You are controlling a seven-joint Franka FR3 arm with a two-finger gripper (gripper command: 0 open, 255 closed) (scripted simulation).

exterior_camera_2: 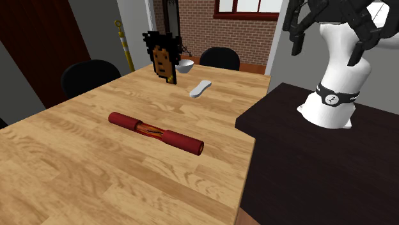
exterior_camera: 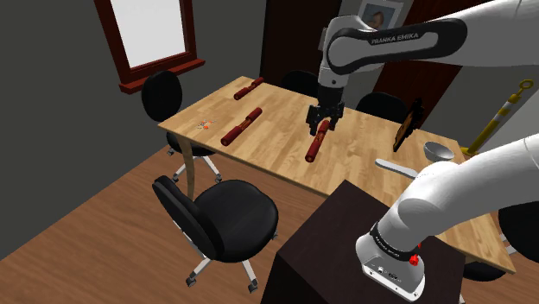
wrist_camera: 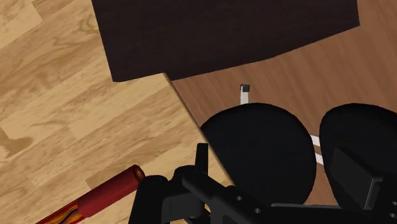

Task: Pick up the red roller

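Nearest of all, one dark stand (exterior_camera: 337,250) carries the one white arm (exterior_camera: 406,43), which reaches out over one wooden table (exterior_camera: 276,142). Just beside the stand, at the table's near edge, is one black chair (exterior_camera: 229,216).

Three dark red rollers lie on the table, well apart from one another. The closest is the red roller (exterior_camera_2: 155,133), flat on the wood near the stand-side edge, with an orange-streaked middle. The gripper (exterior_camera: 323,128) hangs above it with its fingers spread wide, holding nothing. In the second exterior view nothing touches the roller, and in the wrist view one of its ends shows next to the table's edge. The second roller (exterior_camera: 242,126) lies farther toward the shoulder view's left. The third roller (exterior_camera: 249,88) is beyond that, near the far edge. One small orange thing (exterior_camera: 204,124) sits close to the left end.

Toward the shoulder view's right end are one pale flat utensil (exterior_camera: 397,166), one grey bowl (exterior_camera: 438,151) and one dark-haired doll (exterior_camera: 406,128).

Past the table three more black chairs show plainly, and behind them one red-framed window (exterior_camera: 155,34).
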